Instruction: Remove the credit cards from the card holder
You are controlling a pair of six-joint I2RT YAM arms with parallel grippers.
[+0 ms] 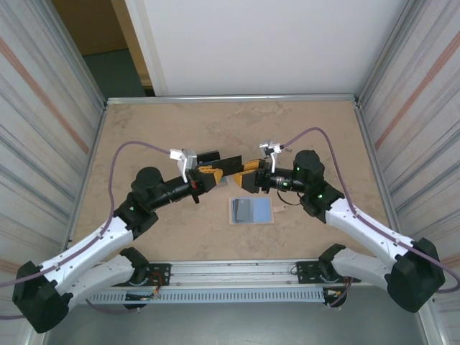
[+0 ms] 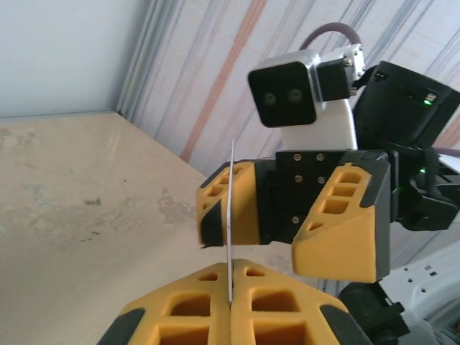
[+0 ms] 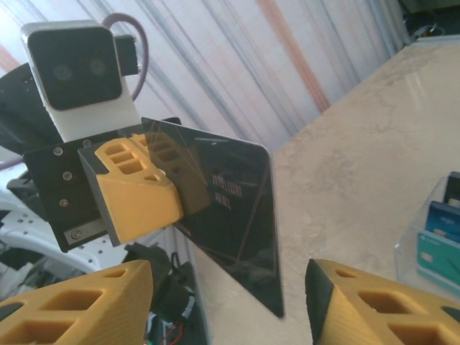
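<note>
My left gripper (image 1: 207,173) is shut on a black credit card (image 1: 231,164) and holds it in the air above the table. In the left wrist view this card (image 2: 231,208) stands edge-on between the shut fingers of the left gripper (image 2: 231,287). My right gripper (image 1: 249,172) faces it, open, with one finger on each side of the card's free end (image 3: 230,208) and a gap on both sides. The card holder (image 1: 251,210) lies open on the table just in front of both grippers. Dark grey credit cards (image 3: 440,228) still sit in its pocket.
Striped walls (image 1: 43,108) close in the table (image 1: 215,122) on the left and right, with a metal rim along the far edge. Both purple cables arch over the arms. Bare tabletop lies on either side of the holder.
</note>
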